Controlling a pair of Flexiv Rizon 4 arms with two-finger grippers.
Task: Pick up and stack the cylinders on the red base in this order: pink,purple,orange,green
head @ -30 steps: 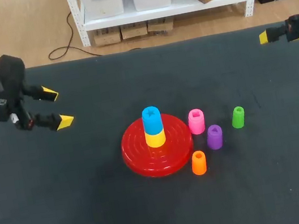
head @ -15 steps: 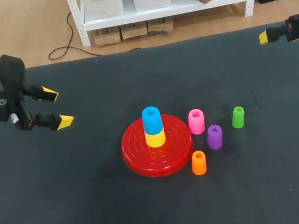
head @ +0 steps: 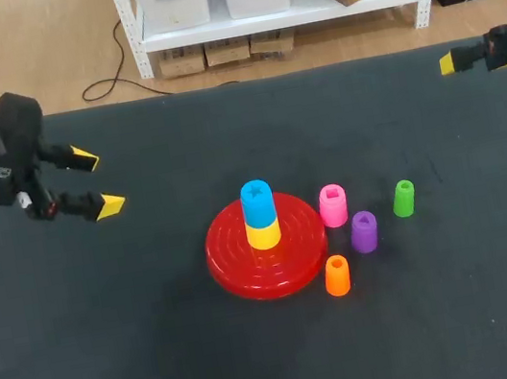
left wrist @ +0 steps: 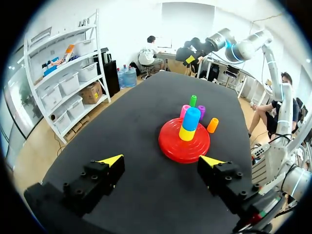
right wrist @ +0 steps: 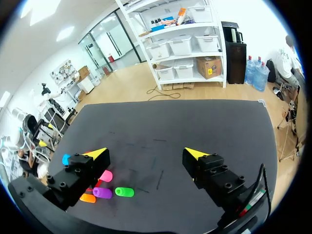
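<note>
The red base (head: 268, 263) lies mid-table with a yellow cylinder (head: 263, 235) and a blue cylinder (head: 258, 202) stacked on it. To its right stand the pink (head: 332, 205), purple (head: 364, 231), orange (head: 336, 276) and green (head: 403, 198) cylinders. My left gripper (head: 97, 183) hovers open far to the left; its wrist view shows the base (left wrist: 170, 146) and stack (left wrist: 191, 119) ahead of the empty gripper (left wrist: 162, 161). Open and empty, my right gripper (head: 452, 64) hangs at the far right edge. Beside its left finger its view (right wrist: 146, 154) shows the green (right wrist: 124, 192), purple (right wrist: 102, 193) and pink (right wrist: 106, 176) cylinders.
The black table top (head: 165, 360) stretches bare around the base on the left and front. Its far edge (head: 293, 74) runs along the back.
</note>
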